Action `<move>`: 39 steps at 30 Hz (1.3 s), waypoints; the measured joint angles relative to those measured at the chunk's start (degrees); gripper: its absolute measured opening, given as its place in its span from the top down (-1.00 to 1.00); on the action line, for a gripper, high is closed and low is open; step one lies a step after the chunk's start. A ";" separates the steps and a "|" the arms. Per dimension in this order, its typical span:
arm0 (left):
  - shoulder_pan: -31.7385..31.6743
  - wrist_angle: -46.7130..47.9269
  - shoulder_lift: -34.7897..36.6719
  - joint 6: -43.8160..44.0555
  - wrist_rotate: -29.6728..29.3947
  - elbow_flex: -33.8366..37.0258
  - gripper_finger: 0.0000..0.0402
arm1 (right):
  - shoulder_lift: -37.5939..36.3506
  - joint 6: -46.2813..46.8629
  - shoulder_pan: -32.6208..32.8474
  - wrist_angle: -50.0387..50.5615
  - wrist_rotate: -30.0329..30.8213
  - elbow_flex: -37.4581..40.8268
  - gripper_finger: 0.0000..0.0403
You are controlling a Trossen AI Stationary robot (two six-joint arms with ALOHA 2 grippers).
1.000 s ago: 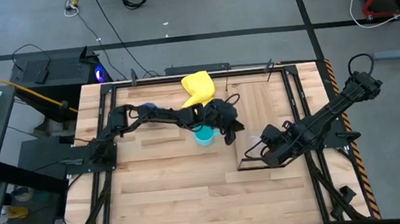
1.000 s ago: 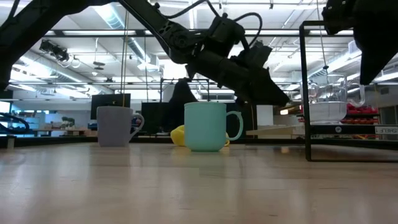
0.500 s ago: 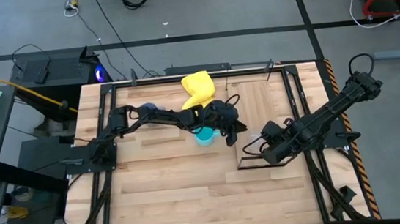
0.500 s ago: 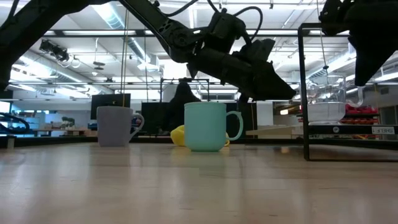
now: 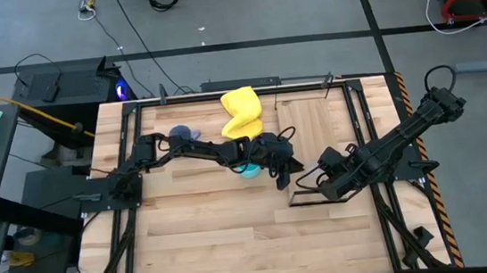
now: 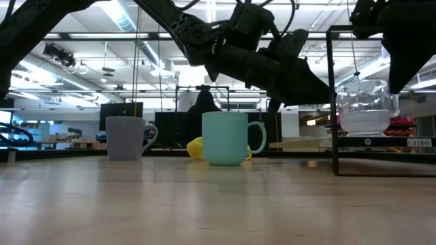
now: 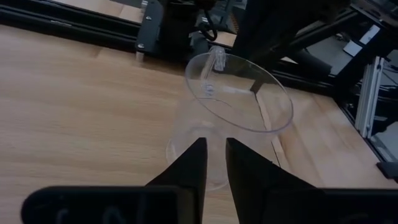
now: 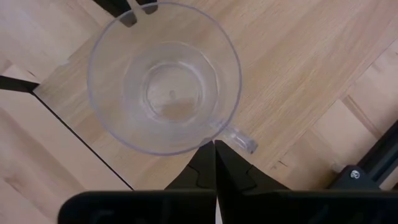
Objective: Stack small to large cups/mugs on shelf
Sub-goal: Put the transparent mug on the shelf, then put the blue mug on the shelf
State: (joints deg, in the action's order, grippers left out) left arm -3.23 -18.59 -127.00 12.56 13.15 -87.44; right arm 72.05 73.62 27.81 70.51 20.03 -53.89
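The clear glass cup (image 8: pixel 165 78) sits over the shelf's wooden board (image 8: pixel 280 56), inside its black frame (image 6: pixel 332 102). My right gripper (image 8: pixel 214 148) is shut on the cup from above. My left gripper (image 7: pixel 214 142) reaches across from the left, above the cyan mug (image 6: pixel 228 139), with a narrow gap between its fingers. Its tips (image 8: pixel 127 15) stand at the cup's rim opposite the handle. The cyan mug (image 5: pixel 248 167) and the grey-blue mug (image 6: pixel 126 138) stand upright on the table. My right gripper pinches the cup's rim (image 8: pixel 205 138) right beside the handle (image 8: pixel 239 140), coming from above and pointing down. The cup (image 6: pixel 368 105) is upright; its base is level with the shelf board, and I cannot tell whether it is lifted. My left gripper: I cannot tell whether its fingertips (image 7: pixel 199 146) touch the cup's near wall (image 7: pixel 186 134).
A yellow cloth (image 5: pixel 241 110) lies at the table's far side, behind the cyan mug. The shelf (image 5: pixel 323 120) stands on the right third of the table between the rails. Its frame post (image 6: pixel 332 102) stands between the cyan mug and the cup. Bare planks lie along the near edge.
My left gripper has moved a little closer to the glass cup. In the low view the cup has shifted a little to the right. Both mugs have stayed where they were.
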 joint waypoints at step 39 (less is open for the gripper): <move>-2.52 21.44 10.49 -5.49 -6.09 0.02 0.67 | -0.11 1.76 6.89 -0.23 0.03 -4.36 0.91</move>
State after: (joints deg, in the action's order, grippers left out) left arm -5.75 2.85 -116.50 7.07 7.06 -87.42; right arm 71.94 75.38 34.70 70.28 20.06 -58.25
